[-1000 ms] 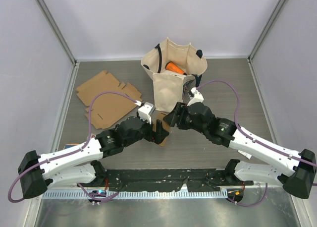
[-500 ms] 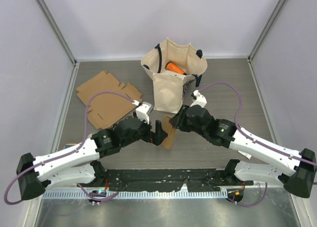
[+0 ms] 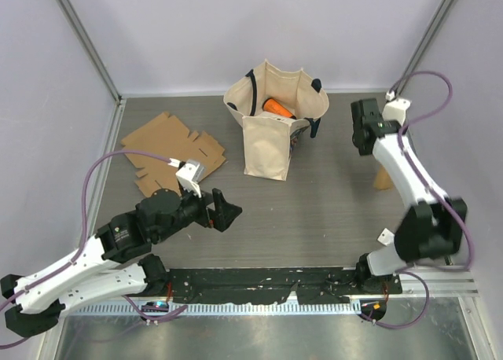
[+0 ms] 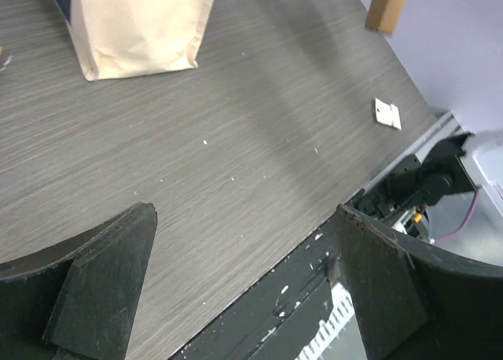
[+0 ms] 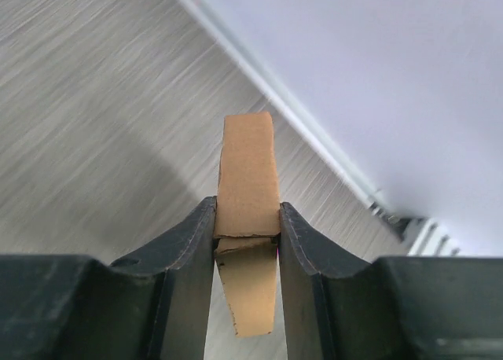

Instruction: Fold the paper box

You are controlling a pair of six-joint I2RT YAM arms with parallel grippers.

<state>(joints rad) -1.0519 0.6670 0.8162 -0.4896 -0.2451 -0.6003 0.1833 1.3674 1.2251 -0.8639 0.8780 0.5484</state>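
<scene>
right tool point(image 5: 247, 212) | pinching cardboard box point(image 5: 247, 159) | box between jaws, seemingly edge-on

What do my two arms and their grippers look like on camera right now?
They match. The left arm and the right arm have white links with black joint housings, and a looping purple cable runs along each. The left gripper and the right gripper have broad matte-black fingers. No markings are legible.

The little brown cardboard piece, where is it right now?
In the top view the cardboard piece is at the right side of the table, close to the right wall, pinched between the right arm's jaws, well away from the canvas bag.
</scene>
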